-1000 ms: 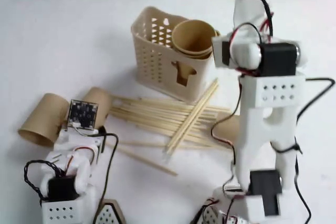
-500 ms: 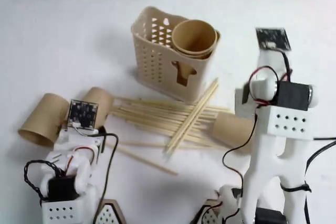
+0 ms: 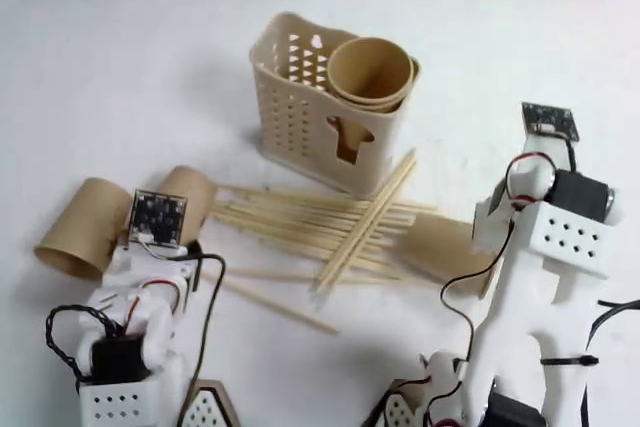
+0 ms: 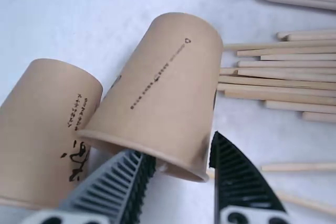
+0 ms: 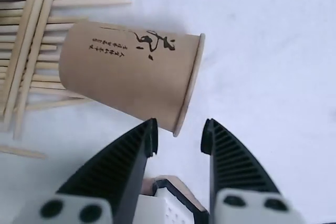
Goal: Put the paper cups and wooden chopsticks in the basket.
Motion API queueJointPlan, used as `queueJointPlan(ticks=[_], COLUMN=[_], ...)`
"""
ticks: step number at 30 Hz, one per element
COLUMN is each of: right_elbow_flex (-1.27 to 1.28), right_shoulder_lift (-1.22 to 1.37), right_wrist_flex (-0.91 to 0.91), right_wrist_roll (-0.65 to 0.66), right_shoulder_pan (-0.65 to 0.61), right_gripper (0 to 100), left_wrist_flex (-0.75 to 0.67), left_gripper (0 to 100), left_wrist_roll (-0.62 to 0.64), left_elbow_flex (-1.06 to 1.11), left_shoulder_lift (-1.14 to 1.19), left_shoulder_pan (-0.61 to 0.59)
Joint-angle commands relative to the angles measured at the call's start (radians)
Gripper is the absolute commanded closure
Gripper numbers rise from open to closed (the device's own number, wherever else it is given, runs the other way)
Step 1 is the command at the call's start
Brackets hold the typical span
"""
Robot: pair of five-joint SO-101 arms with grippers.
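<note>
Paper cup (image 5: 126,80) lying sideways, rim just beyond parted right jaws

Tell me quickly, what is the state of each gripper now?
Left gripper: open, at a lying paper cup, holding nothing.
Right gripper: open, holding nothing.

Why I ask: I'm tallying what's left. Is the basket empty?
No, the high view shows stacked cups standing upright inside the basket.
</note>
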Motion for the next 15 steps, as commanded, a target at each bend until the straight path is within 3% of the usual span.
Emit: queueJointPlan(ticks=[1, 6, 11, 15], right_elbow_flex=[0.048, 0.137, 0.196, 0.198], right_shoulder_lift=[-0.033, -0.031, -0.031, -0.031], right_wrist_flex=[-0.065, -0.136, -0.139, -0.142], right_wrist_roll=[0.006, 0.006, 0.006, 0.006], right_shoulder_pan=[0.012, 0.010, -0.073, -0.131], right_gripper=[85.1, 85.4, 85.6, 92.8], left_wrist_flex=[-0.012, -0.012, -0.012, -0.012], left_gripper=[82, 82, 82, 82], left_wrist_roll=[0.003, 0.003, 0.003, 0.003], left_elbow_flex=[-0.005, -0.005, -0.005, -0.005], left_shoulder_lift=[-0.010, -0.010, -0.010, -0.010], left_shoulder_pan=[-0.008, -0.008, -0.008, -0.008])
